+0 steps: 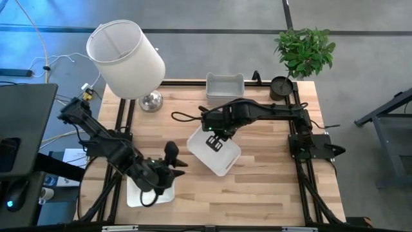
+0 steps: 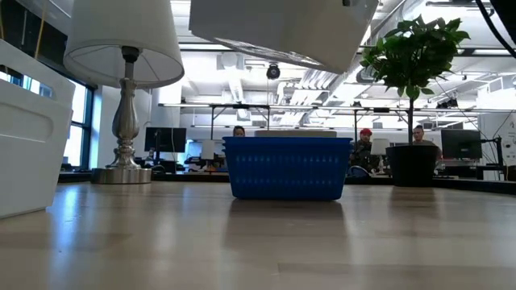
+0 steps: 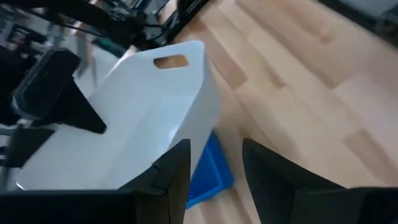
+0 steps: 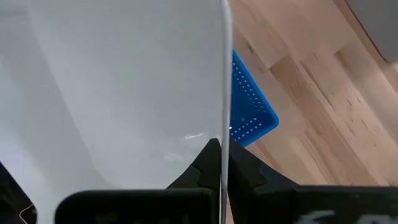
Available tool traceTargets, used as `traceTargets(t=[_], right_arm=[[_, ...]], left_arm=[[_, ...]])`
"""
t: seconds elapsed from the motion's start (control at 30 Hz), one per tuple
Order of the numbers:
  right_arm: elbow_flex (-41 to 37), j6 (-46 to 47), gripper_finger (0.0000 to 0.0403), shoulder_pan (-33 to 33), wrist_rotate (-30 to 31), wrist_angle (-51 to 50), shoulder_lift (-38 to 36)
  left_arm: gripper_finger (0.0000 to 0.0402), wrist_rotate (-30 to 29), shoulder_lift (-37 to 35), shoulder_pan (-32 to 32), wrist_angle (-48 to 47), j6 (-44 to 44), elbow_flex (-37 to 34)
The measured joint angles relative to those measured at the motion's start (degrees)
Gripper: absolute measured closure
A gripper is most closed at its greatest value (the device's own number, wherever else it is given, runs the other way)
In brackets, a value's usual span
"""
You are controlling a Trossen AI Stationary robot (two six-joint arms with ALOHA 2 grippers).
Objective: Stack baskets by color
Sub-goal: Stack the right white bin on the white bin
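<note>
High view: blue basket hidden under the lifted white basket [image 1: 217,154]. White basket [image 1: 149,193] at the table's left front mostly covered by the left arm; left jaws not readable there. Low view: lifted white basket [image 2: 282,28] cut off at the top edge; people behind blue basket [image 2: 287,167] partly hidden.

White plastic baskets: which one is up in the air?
The middle white plastic basket, pinched by the right gripper; the far-edge basket and the near-left basket sit on the table.
</note>
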Motion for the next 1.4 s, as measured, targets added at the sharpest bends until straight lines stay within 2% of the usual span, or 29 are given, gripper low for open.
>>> traceTargets(t=[0.27,0.43,0.63,0.77,0.97,1.1,1.23,1.4], right_arm=[[-0.32,-0.55,0.0403,0.02,1.02,-0.03,0.0],[-1.49,-1.69,0.0403,0.75,2.06,-0.04,0.33],[-1.57,-2.22,0.0403,2.23,2.35,0.25,1.85],[-1.6,-2.18,0.0403,2.93,2.18,0.24,2.69],[-1.6,-2.18,0.0403,3.06,1.53,0.86,3.43],[-1.6,-2.25,0.0403,3.06,1.42,1.23,3.65],[-1.6,-2.34,0.0403,3.04,1.42,1.59,3.65],[-1.6,-2.29,0.0403,2.97,1.39,1.6,3.65]], left_arm=[[0.0271,-4.5,5.28,0.35,5.69,7.58,0.64],[0.0271,-5.44,6.4,1.88,5.8,8.36,0.66],[0.0271,0.95,6.35,4.71,6.02,5.2,0.66],[0.0271,7.39,6.35,6.25,3.81,3.1,0.66],[0.0271,8.11,6.35,7.4,3.6,3.66,0.66],[0.0271,12.03,6.87,8.35,3.0,3.28,0.67],[0.0271,13.0,8.78,9.03,2.84,3.53,0.65],[0.0271,9.15,12.17,10.29,2.8,4.0,0.66]])
